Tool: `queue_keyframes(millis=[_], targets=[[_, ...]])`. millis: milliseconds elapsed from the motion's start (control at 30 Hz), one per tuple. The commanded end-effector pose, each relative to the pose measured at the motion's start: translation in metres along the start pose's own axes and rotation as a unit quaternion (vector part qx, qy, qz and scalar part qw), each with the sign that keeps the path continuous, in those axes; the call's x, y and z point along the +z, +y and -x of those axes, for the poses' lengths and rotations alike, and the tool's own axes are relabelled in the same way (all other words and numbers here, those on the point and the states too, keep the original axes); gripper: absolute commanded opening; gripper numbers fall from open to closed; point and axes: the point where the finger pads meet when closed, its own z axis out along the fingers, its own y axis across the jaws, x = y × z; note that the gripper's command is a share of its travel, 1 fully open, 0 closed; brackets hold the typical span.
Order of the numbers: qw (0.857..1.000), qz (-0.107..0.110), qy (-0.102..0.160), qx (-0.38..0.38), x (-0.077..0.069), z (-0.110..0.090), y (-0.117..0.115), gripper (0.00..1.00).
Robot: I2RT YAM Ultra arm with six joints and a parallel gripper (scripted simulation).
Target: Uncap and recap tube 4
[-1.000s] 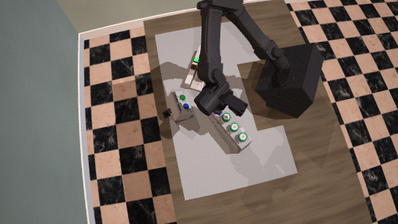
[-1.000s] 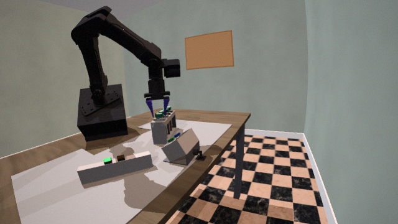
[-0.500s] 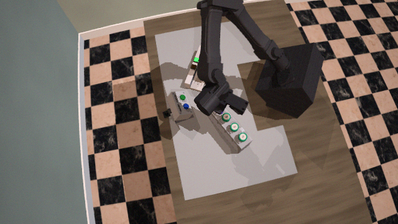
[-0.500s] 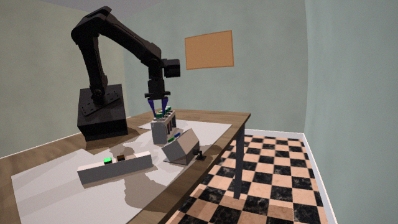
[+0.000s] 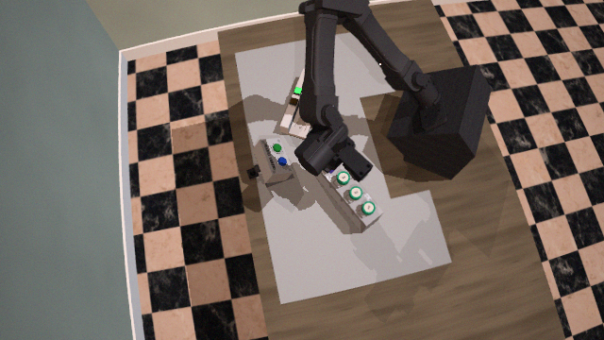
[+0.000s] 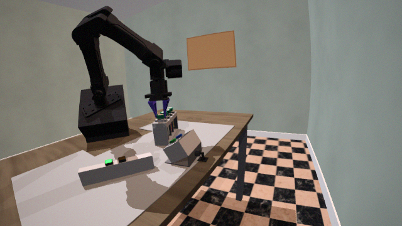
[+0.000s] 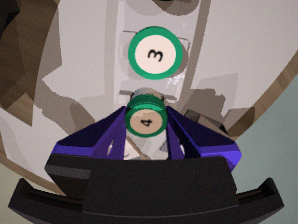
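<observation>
You see the pincer [image 7: 145, 137] clamped on the cap of tube 4 [image 7: 145, 120], which sits on its tube in the decapping station [image 6: 161, 133]. The green lamp [image 6: 108, 162] is lit, so I judge re-screwing is underway; release and READY [image 5: 276, 147] remain.

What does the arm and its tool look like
The arm is matte black with boxy, rounded links, on a black block base. The tool has a black body and two blue-violet wedge fingers. No cables or markings show.
</observation>
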Motion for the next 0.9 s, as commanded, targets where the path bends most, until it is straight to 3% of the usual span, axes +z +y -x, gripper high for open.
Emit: queue_keyframes(millis=[0,133,267,333,367,600,833,867], targets=[[0.994,-0.005,-0.003,0.112,-0.0028,0.0007,-0.0019,0.00],[0.978,-0.005,-0.003,0.211,-0.0026,0.0007,-0.0020,0.00],[0.952,-0.005,-0.004,0.307,-0.0026,0.0007,-0.0020,0.00],[0.952,-0.005,-0.004,0.307,-0.0026,0.0007,-0.0020,0.00],[0.944,-0.005,-0.004,0.331,-0.0025,0.0007,-0.0020,0.00],[0.872,-0.004,-0.004,0.490,-0.0024,0.0007,-0.0020,0.00],[0.773,-0.003,-0.005,0.635,-0.0022,0.0007,-0.0020,0.00],[0.773,-0.003,-0.005,0.635,-0.0022,0.0007,-0.0020,0.00]])
